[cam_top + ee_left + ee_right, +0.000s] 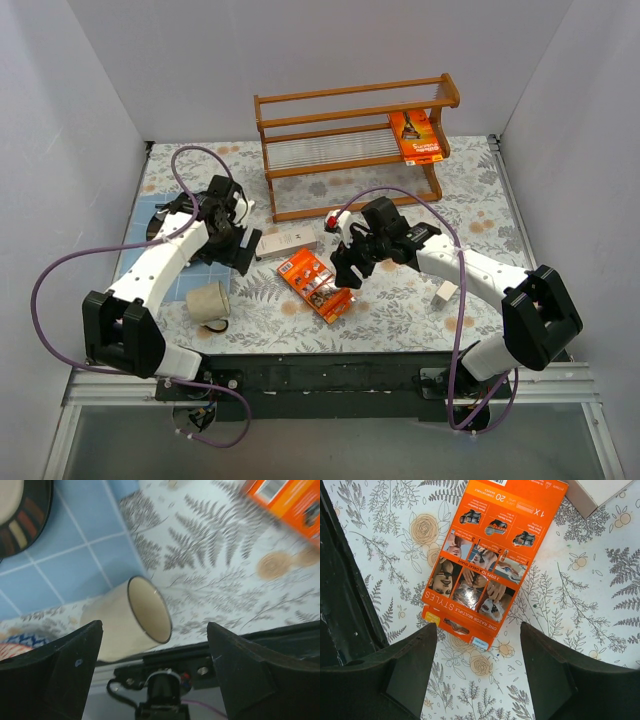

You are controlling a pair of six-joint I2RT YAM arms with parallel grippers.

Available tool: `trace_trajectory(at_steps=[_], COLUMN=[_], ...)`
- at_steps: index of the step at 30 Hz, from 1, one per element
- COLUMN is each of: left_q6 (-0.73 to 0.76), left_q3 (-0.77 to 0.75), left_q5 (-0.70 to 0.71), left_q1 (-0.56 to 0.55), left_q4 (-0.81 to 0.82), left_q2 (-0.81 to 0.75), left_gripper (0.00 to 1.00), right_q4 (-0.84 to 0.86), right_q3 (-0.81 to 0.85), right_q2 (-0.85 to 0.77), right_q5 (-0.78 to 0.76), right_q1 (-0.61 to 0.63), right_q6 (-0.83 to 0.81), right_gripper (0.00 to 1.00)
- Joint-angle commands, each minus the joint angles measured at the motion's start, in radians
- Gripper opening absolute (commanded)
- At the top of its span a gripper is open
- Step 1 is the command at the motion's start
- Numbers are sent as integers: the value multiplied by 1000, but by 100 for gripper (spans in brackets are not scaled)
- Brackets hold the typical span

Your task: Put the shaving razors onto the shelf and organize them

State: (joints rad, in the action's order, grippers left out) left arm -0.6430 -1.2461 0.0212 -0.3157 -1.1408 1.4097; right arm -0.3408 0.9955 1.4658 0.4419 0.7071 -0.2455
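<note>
Right gripper (479, 632) hangs spread-fingered over the orange razor pack (487, 555); likely light, stiff, slick card, so pinch its long edges. Left gripper (155, 630) gapes empty.

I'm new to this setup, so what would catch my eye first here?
The bright orange razor pack lying flat mid-table stands out first, with the right gripper open above its end. A second orange pack already sits at the right end of the wooden shelf at the back.
</note>
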Motion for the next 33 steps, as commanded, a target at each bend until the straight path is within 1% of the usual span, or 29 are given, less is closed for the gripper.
trace_trajectory(at_steps=[1, 3, 7, 13, 15, 17, 20, 21, 24, 26, 27, 28, 30, 31, 32, 33], left_q6=[100, 114, 117, 132, 135, 150, 169, 174, 183, 192, 198, 200, 203, 204, 207, 209], left_q3=[17, 25, 10, 74, 103, 128, 154, 158, 181, 204, 208, 208, 200, 198, 204, 211], left_q5=[196, 250, 235, 267, 293, 367, 431, 439, 483, 508, 514, 514, 511, 510, 514, 525], left_q1=[0, 0, -16, -80, -95, -109, -114, -117, -121, -125, -125, -126, -128, -129, -131, -131], left_q4=[-128, -109, -97, -97, -93, -88, -80, -77, -68, -54, -50, -45, -43, -46, -45, -42], left_q2=[-31, -23, 20, 57, 72, 92, 104, 107, 118, 126, 129, 135, 140, 143, 144, 143], left_gripper=[85, 84, 81, 78, 78, 78, 72, 68, 66, 63, 60, 53, 45, 43, 39, 38], right_q4=[39, 45, 48, 59, 66, 71, 75, 79, 85, 89, 89, 91, 94, 97, 97, 97], right_q3=[23, 19, 22, 32, 28, 22, 5, 2, -14, -18, -20, -20, -18, -17, -17, -15], right_q2=[-27, -28, -18, -4, -4, -7, -13, -18, -19, -18, -18, -16, -13, -12, -10, -9], right_q5=[-8, -6, 3, 11, 9, 12, 20, 18, 27, 34, 34, 35, 37, 37, 38, 40], right_q1=[-1, -4, -8, -23, -34, -43, -54, -57, -64, -67, -70, -70, -72, -74, -75, -75], right_q6=[6, 12, 18, 11, 11, 11, 14, 15, 20, 23, 25, 25, 25, 25, 23, 25], right_gripper=[75, 75, 75, 75, 75, 75, 75, 75, 75, 75, 75, 75, 75, 75, 75, 75])
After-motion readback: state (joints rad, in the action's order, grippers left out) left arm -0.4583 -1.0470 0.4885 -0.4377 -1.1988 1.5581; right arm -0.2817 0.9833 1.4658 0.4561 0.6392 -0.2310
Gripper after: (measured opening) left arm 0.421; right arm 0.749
